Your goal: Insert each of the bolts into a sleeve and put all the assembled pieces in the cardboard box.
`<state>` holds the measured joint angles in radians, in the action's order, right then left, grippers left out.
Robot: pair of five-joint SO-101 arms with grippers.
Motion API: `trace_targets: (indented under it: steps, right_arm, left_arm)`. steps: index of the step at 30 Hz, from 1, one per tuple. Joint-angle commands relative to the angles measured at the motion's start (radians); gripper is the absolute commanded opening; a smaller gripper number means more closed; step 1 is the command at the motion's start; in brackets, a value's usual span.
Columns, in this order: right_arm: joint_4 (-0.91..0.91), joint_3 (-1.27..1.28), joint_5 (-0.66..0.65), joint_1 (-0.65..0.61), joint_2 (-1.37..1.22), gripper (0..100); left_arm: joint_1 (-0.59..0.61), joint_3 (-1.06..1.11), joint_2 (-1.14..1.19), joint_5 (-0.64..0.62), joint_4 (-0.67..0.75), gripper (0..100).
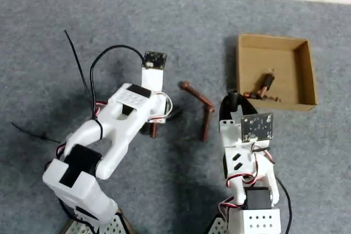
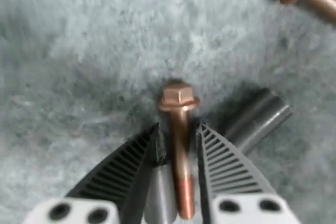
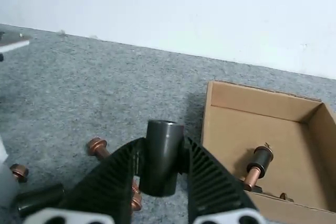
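In the left gripper, coppery hex-headed bolt, not yet gripped

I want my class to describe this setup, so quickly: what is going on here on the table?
The left gripper is part open around a copper bolt, close to the grey mat, with a spare sleeve lying beside it. The right gripper holds a dark sleeve upright, near the cardboard box. Two assembled pieces already lie in the box. Two loose bolts lie on the mat between the arms.
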<state>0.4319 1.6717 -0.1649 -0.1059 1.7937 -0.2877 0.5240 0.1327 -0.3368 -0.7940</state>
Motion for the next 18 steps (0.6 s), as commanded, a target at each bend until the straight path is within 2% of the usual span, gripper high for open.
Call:
trace_targets:
  steps: [1, 18]
  right_arm:
    - [-0.028, 0.104, -0.011, -0.001, 0.002, 0.7]
    - [-0.028, 0.104, -0.011, -0.001, 0.002, 0.7]
  left_arm:
    - [-0.015, -0.018, -0.005, -0.006, -0.049, 12]
    - [-0.016, -0.010, 0.005, -0.009, -0.048, 12]
